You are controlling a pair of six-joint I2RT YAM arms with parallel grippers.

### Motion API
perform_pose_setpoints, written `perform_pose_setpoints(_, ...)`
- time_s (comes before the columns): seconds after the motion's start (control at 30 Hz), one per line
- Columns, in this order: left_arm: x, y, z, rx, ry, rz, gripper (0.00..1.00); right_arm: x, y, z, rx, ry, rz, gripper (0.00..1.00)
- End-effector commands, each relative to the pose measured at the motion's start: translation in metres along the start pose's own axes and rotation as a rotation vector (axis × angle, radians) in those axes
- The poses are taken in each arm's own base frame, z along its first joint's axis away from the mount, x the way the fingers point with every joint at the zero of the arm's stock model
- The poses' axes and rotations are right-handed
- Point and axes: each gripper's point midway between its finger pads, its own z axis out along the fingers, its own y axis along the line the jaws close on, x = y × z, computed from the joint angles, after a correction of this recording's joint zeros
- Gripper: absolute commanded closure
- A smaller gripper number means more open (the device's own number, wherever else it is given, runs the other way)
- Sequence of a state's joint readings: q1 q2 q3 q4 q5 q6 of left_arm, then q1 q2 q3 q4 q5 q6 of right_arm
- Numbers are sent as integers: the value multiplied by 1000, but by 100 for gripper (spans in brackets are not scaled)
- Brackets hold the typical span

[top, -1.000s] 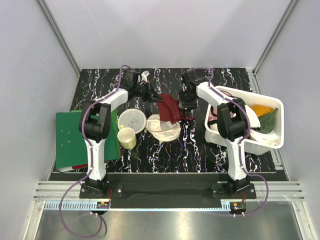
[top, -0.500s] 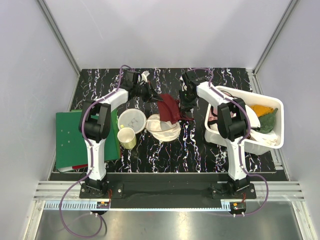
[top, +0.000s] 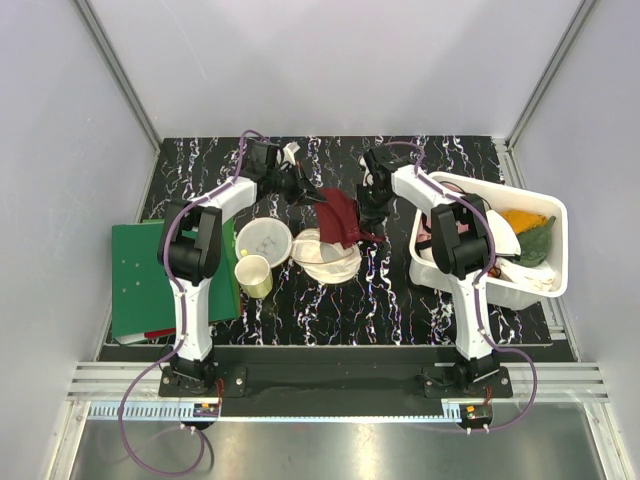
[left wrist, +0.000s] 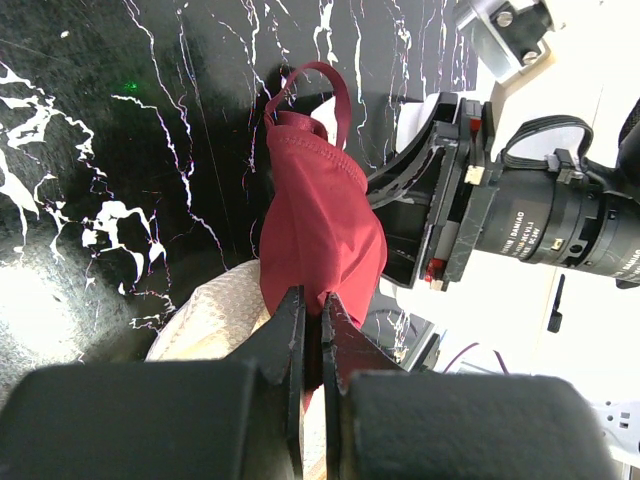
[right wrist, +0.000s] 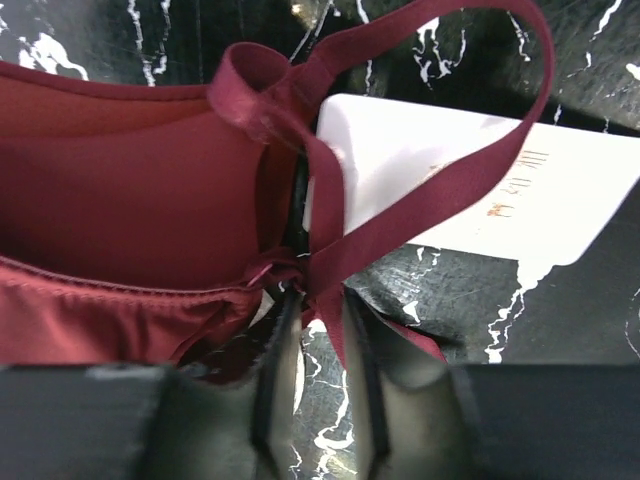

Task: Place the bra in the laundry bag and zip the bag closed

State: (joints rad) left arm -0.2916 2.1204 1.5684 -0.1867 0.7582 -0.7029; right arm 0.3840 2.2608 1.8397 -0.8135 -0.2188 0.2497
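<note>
Handling bra (top: 340, 214): light, limp, stretchy maroon fabric with soft rounded cups and thin straps likely to snag. Best hold is cup hem or band, not strap alone. Bra is slung between grippers above table's (top: 400, 300) far middle, over far rim of laundry bag (top: 325, 262). Left gripper (left wrist: 312, 320) clenched on cup hem. Right gripper (right wrist: 318, 330) fingers straddle strap junction; pinching or loose, cannot tell. Bag: round, cream mesh, floppy.
</note>
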Motion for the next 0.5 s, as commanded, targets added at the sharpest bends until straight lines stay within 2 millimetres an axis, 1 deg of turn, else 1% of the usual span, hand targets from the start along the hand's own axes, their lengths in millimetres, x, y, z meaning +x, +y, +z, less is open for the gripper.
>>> perform_pose_setpoints(0.0, -12, -32, -13, 50, -41, 85, 100, -16, 10, -14, -41, -45, 0, 74)
perform_pose_setpoints(0.03, -12, -34, -13, 52, -42, 87, 100, -17, 8, -15, -40, -46, 4, 88)
perform_pose_setpoints(0.1, -11, -34, -12, 53, -39, 87, 100, -19, 9, -21, -36, -63, 2, 100)
perform_pose_setpoints(0.23, -10, -33, -12, 51, -36, 92, 100, -29, -1, -43, 25, -127, 7, 100)
perform_pose_setpoints(0.27, -10, -32, -12, 50, -36, 93, 100, -31, 0, -55, 29, -152, 5, 100)
perform_pose_setpoints(0.33, -10, -31, -11, 42, -39, 96, 100, -34, 0, -69, 42, -185, 3, 100)
perform_pose_setpoints(0.37, -9, -29, -11, 39, -36, 92, 100, -35, 3, -82, 35, -208, -4, 100)
perform_pose_setpoints(0.43, -8, -30, -9, 43, -32, 92, 100, -35, 8, -93, 21, -229, -8, 100)
perform_pose_setpoints(0.47, -7, -30, -7, 43, -30, 93, 100, -34, 11, -103, 7, -243, -16, 100)
